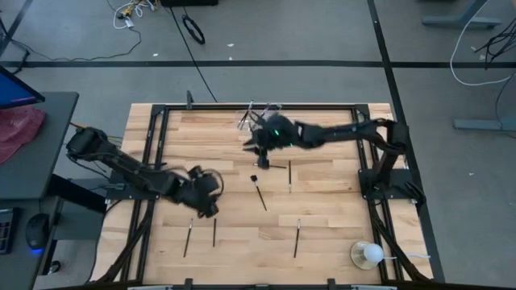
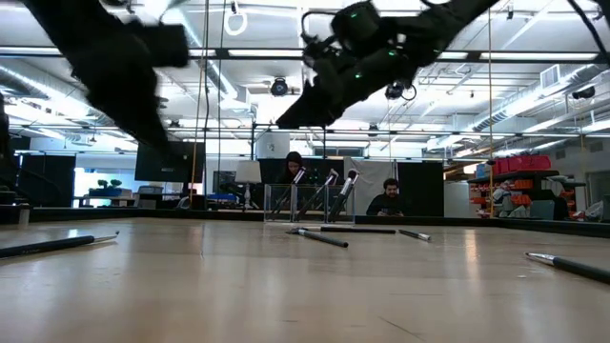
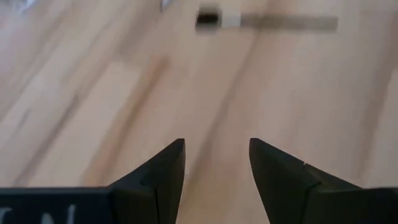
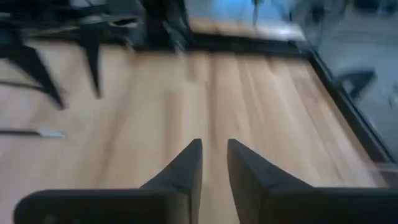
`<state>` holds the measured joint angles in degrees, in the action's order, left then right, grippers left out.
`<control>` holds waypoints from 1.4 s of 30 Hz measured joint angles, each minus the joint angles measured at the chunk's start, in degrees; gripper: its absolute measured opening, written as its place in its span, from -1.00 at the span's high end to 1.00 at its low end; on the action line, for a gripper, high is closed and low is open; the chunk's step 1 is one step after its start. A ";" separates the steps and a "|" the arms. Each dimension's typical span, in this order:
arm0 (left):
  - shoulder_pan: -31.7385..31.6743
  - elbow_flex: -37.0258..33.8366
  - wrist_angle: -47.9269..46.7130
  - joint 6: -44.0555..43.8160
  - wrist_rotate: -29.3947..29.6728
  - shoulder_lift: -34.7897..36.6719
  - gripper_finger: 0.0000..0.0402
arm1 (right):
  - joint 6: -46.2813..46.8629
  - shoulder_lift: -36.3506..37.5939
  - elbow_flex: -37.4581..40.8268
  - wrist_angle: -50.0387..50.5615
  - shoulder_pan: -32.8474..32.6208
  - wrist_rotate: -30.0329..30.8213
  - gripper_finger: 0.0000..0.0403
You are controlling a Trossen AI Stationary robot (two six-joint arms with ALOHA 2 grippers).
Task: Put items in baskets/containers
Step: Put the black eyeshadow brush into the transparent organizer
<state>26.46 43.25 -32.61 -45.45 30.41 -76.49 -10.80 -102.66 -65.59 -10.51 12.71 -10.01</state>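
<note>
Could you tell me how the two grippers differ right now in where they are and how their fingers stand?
The left gripper hangs over the middle-left of the wooden table, above loose thin black makeup brushes; the right gripper is near the far edge, beside the small clear plastic holder.
The left gripper's fingers stand about half open; the right gripper's fingers leave only a narrow gap.
Both are dark, two-fingered and hold nothing.

A light wooden slatted table [image 1: 322,217] carries scattered thin black makeup brushes [image 1: 260,193]. The right gripper [image 1: 260,147] hangs near the small clear plastic holder [image 1: 256,115] at the far edge; the left gripper [image 1: 208,203] sits mid-table. A white round ball-like object [image 1: 370,254] occupies the near right corner.
</note>
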 joint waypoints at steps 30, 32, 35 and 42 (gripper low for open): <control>29.60 -1.96 -4.56 -64.72 -8.12 -16.29 0.14 | 2.81 2.48 14.24 -25.96 -1.94 0.62 0.80; 29.60 -2.15 -5.85 -64.30 -6.00 -16.57 0.25 | 2.78 2.48 14.24 -25.90 -1.97 0.60 0.80; 29.51 -2.40 -7.53 -62.45 -4.50 -16.89 0.44 | 2.79 2.48 14.24 -25.89 -1.97 0.60 0.80; 29.42 -2.66 -9.20 -61.52 -3.51 -17.22 0.89 | 2.79 2.48 14.24 -25.62 -1.97 0.60 0.80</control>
<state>55.88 40.60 -41.81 -106.97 26.90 -93.71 -8.01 -100.18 -51.35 -36.13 10.74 -9.41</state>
